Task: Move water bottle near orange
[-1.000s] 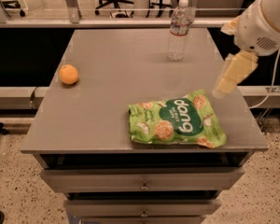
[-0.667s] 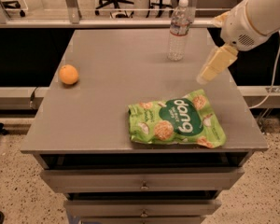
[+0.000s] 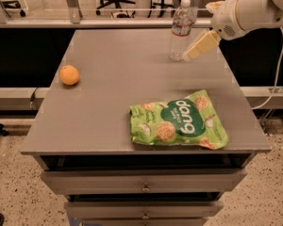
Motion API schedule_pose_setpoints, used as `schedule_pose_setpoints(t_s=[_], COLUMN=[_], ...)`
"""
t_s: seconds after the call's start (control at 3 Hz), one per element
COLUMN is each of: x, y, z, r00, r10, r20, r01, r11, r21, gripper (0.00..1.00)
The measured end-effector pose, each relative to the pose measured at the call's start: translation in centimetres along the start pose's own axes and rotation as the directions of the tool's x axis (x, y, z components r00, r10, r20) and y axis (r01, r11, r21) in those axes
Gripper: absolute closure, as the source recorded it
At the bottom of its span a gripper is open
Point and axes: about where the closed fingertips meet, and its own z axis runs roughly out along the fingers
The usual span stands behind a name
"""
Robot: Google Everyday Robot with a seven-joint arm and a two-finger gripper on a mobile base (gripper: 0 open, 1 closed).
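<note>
While gripper hangs beside water bottle, snack bag lies apart.

The small clear plastic water bottle, with a white cap and a white-and-red label band, is standing upright at the far part of the grey table top, toward the right side. The small round orange (smooth, plain skin) is lying near the left edge, well apart from the bottle. The cream-coloured gripper is hovering just beside the bottle, on its right.
</note>
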Motion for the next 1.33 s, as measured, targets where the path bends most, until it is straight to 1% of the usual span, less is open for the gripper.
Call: schedule_pose_setpoints(t_s=[0.33,0.67,1.0,1.33], x=[0.0,-0.2,-0.6,-1.3], y=[-2.1,-3.7,-4.5,-5.0], z=[1.2,2.9,4.6,6.9], r00=[0.997,0.981,0.952,0.912], r10=[0.045,0.125,0.208,0.285], r20=[0.058,0.147,0.224,0.294], r01=[-0.047,-0.133,-0.218,-0.291], r11=[0.9981,0.9901,0.9756,0.9563], r21=[0.040,0.044,0.020,-0.023], gripper=[0.00,0.00,0.00,0.02])
